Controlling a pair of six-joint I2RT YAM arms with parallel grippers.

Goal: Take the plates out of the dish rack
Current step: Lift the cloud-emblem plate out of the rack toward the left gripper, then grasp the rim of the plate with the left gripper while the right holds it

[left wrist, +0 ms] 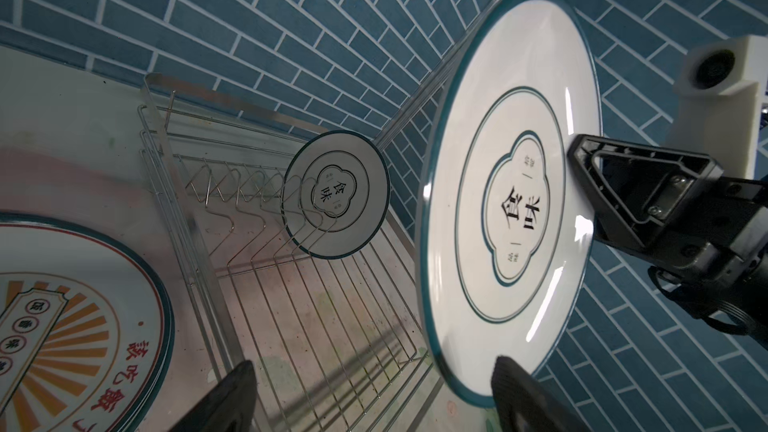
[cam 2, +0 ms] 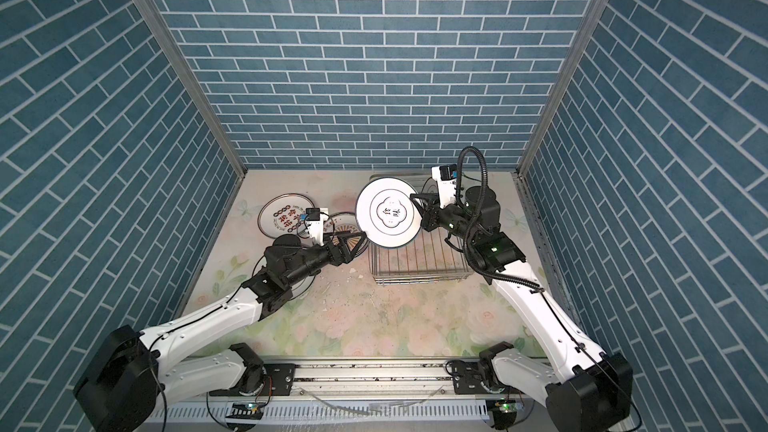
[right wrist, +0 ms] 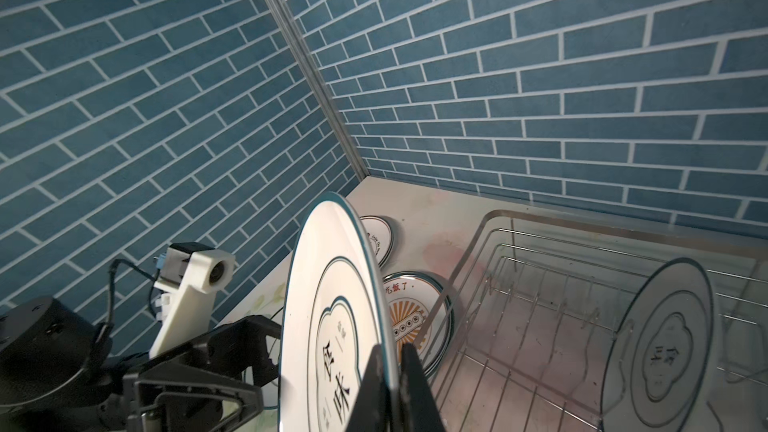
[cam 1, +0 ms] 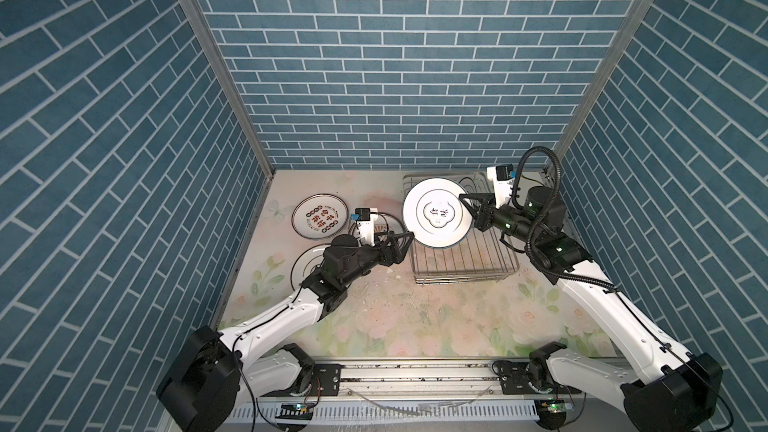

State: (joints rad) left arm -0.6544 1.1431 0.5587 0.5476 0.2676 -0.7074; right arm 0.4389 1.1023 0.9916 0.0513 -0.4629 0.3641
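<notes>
Blue brick-pattern walls close in a floral tabletop (cam 1: 395,326) on three sides. Over it, the right gripper (right wrist: 392,384) is pinched narrow on the rim of a flower-outline plate (cam 1: 434,211). It holds the plate on edge, printed face up toward the camera head, above the 10 o'clock corner of the dish rack (cam 1: 465,280). The left gripper (cam 1: 407,246) stands wide at the plate's 7 o'clock edge. In the left wrist view one finger (left wrist: 515,388) overlaps the rim; whether it touches cannot be told.

This looks like a hand-over, and the weak point is that single thin pinch on a glossy rim. If the left finger nudges the edge before the jaws straddle it, the plate could swivel in the right grip. If the right lets go before the left has bitten, the plate would likely fall onto the wire rim or the dishes below.

A sunburst plate (left wrist: 62,326) lies flat at the rack's 9 o'clock, almost under the left wrist. A red-and-black character plate (cam 1: 320,216) lies beyond it at 10 o'clock. A third plate (cam 1: 307,263) is half hidden beneath the left forearm, so open tabletop for setting down is scarce on that side. A second flower-outline plate (left wrist: 336,195) stands in the prongs at the rack's 1 o'clock end, behind the right wrist.
</notes>
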